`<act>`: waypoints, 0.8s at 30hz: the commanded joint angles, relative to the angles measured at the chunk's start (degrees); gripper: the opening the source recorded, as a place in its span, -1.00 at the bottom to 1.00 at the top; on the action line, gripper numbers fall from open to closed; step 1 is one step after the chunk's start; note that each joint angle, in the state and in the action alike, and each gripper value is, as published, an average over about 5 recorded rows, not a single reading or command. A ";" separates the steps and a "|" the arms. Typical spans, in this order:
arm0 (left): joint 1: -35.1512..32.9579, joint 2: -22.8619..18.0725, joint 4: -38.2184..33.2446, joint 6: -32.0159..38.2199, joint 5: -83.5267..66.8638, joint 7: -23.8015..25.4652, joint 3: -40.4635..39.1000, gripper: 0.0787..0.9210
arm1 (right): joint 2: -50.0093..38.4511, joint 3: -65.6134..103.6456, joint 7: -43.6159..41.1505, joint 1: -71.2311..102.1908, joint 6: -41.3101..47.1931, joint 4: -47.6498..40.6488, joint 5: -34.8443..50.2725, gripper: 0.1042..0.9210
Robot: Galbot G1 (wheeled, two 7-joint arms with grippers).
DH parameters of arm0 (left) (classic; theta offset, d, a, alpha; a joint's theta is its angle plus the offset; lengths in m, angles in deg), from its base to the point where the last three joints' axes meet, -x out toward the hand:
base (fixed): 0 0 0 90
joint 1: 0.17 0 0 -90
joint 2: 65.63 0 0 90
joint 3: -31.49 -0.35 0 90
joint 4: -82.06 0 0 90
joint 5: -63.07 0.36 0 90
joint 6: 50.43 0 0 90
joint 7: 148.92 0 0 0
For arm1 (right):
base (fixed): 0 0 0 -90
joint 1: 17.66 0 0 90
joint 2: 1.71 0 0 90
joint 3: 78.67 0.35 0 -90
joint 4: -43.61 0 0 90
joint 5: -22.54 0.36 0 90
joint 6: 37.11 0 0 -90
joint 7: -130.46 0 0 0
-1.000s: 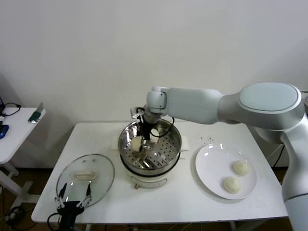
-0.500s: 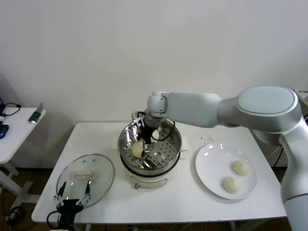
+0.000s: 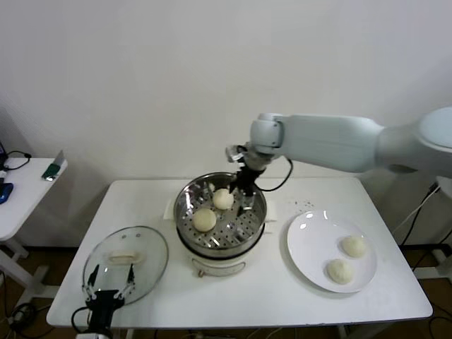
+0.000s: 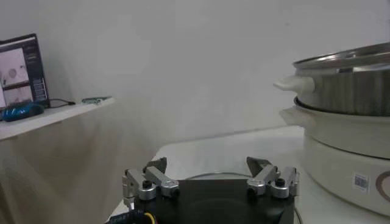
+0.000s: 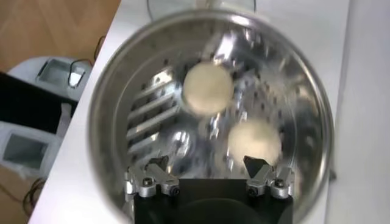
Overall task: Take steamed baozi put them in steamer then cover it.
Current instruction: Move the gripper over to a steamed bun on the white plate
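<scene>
Stainless steel gleams at the middle of the white counter (image 3: 282, 296): the steamer (image 3: 221, 216) stands there with two steamed baozi (image 3: 205, 219) resting apart on its perforated tray. Two more buns (image 3: 353, 246) lie on the white plate (image 3: 307, 240) to the robot's right. The right end effector (image 3: 245, 194) hovers over the steamer's far right rim, fingers spread wide and holding nothing. The left end effector (image 3: 108, 288) sits at the counter's near left edge, just by the glass lid (image 3: 126, 263), also wide open and empty.
</scene>
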 commanded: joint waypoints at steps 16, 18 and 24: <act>0.13 -0.74 -0.47 -0.90 1.76 -0.58 -0.48 0.77 | -37.54 -3.87 -1.20 6.68 -1.89 16.34 -27.60 0.76; -0.09 -0.83 -0.54 -0.99 1.90 -0.50 -0.46 0.77 | -38.47 -2.25 -0.84 9.80 -2.05 15.69 -29.54 0.76; -0.56 -1.16 -0.59 -1.03 2.32 -0.44 -0.43 0.77 | -39.09 4.55 -0.19 19.18 -2.42 12.81 -33.97 0.76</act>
